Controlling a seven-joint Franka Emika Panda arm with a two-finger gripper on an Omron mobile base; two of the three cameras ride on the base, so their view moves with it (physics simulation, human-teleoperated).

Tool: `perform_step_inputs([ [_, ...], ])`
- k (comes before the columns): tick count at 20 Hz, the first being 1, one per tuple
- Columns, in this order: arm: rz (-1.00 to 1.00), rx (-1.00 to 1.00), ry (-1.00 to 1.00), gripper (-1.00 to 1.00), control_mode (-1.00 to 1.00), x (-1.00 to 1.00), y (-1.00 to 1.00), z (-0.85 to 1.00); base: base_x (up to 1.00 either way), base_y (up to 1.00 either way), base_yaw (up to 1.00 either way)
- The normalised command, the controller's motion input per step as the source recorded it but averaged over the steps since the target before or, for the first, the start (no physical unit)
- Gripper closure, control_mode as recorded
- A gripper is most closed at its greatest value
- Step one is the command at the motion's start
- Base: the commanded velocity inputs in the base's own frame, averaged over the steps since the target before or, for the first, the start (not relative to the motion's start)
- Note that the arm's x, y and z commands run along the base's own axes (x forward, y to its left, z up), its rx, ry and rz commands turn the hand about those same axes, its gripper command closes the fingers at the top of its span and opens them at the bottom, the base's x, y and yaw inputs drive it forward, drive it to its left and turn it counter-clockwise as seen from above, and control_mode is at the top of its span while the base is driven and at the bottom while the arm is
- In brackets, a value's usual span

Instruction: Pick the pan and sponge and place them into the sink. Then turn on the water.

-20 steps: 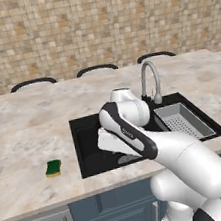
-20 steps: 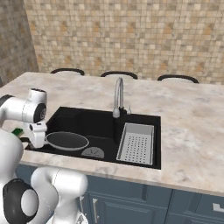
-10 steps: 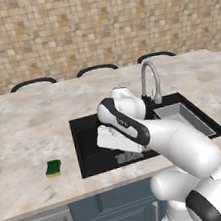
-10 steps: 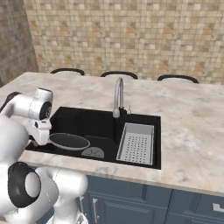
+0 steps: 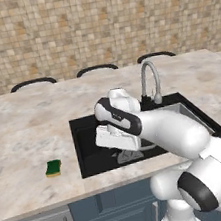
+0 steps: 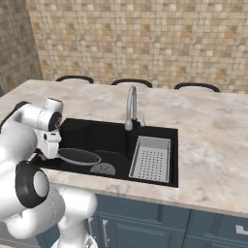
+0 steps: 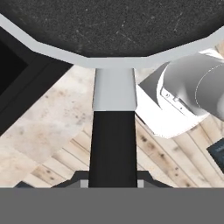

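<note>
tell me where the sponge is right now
In the left base view, the sponge lies on the marble counter, left of the sink and apart from its rim.

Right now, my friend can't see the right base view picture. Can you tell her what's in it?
A white robot arm holds a round black pan by its handle, low inside a black sink set in a marble counter. A curved silver tap stands behind the sink, with a grey holey tray on its right side.
</note>
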Motion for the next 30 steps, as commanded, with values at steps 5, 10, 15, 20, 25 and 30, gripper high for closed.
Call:
perform_step_inputs([
  [5, 0.0, 0.0, 0.01, 1.0, -1.0, 0.24, -0.01, -0.19, 0.0, 0.0, 0.0],
  [10, 0.0, 0.0, 0.01, 1.0, -1.0, 0.27, -0.04, -0.18, 0.0, 0.0, 0.0],
  [15, 0.0, 0.04, 0.02, 1.0, -1.0, 0.28, -0.01, -0.17, 0.0, 0.0, 0.0],
  [20, 0.0, 0.07, 0.04, 1.0, -1.0, 0.24, -0.03, -0.22, 0.0, 0.0, 0.0],
  [25, 0.0, 0.05, 0.03, 1.0, -1.0, 0.28, 0.0, -0.25, 0.0, 0.0, 0.0],
  [30, 0.0, 0.01, -0.01, 1.0, -1.0, 0.25, 0.03, -0.14, 0.0, 0.0, 0.0],
])
